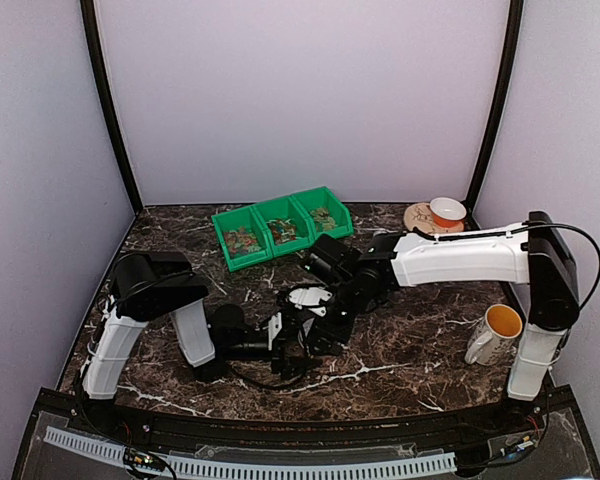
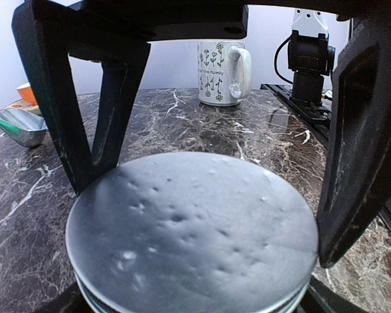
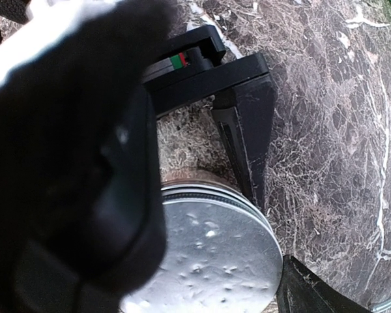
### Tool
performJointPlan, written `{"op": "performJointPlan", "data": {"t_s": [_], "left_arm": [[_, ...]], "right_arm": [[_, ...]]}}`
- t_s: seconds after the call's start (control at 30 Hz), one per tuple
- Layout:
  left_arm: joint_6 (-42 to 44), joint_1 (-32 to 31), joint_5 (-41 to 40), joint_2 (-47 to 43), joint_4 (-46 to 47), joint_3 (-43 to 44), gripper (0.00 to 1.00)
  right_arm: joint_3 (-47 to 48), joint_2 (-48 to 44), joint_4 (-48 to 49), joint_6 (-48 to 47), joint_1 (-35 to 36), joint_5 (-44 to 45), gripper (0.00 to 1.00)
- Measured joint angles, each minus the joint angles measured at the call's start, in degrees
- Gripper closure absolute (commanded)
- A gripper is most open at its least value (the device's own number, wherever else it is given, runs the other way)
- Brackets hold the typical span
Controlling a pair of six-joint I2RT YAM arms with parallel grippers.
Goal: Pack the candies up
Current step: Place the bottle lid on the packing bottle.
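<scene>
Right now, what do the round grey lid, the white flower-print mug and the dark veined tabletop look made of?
Round grey lid: probably thin metal, satin finish, given its dull sheen and small dents. White flower-print mug: likely glazed ceramic, smooth and glossy. Dark veined tabletop: marble pattern with white veins, slight shine; real stone or laminate, cannot tell.

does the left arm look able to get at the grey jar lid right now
Probably yes. The grey lid sits just above the spread fingers of the left hand, with the right hand reaching down over it. The right hand crowds in around the same lid, so the fit looks tight.
</scene>
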Motion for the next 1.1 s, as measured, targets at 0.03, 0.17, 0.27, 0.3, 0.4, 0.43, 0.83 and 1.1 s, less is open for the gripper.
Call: {"op": "performJointPlan", "data": {"t_s": [0.03,0.17,0.27,0.3,0.4,0.43,0.83,1.1], "left_arm": [[0.0,0.0,0.0,0.0,0.0,0.0,0.14],[0.0,0.0,0.0,0.0,0.0,0.0,0.14],[0.0,0.0,0.0,0.0,0.0,0.0,0.14],[0.0,0.0,0.0,0.0,0.0,0.0,0.14],[0.0,0.0,0.1,0.0,0.0,0.0,0.14],[0.0,0.0,0.1,0.0,0.0,0.0,0.14],[0.0,-0.1,0.1,0.0,0.0,0.0,0.14],[0.0,-0.1,0.0,0.0,0.0,0.0,0.14]], "right_arm": [[0.2,0.1,-0.1,-0.1,0.0,-0.1,0.11],[0.9,0.6,-0.8,-0.4,-0.2,-0.7,0.09],[0.9,0.7,-0.8,-0.9,-0.3,-0.9,0.08],[0.9,0.7,-0.7,-1.0,-0.3,-1.0,0.08],[0.9,0.7,-0.4,-1.4,-0.4,-1.3,0.08],[0.9,0.9,-0.3,-1.5,-0.4,-1.5,0.08],[1.0,1.4,0.6,-2.5,-1.0,-2.9,0.01],[-2.5,-1.2,2.1,-2.4,-2.0,-3.1,0.02]]}}
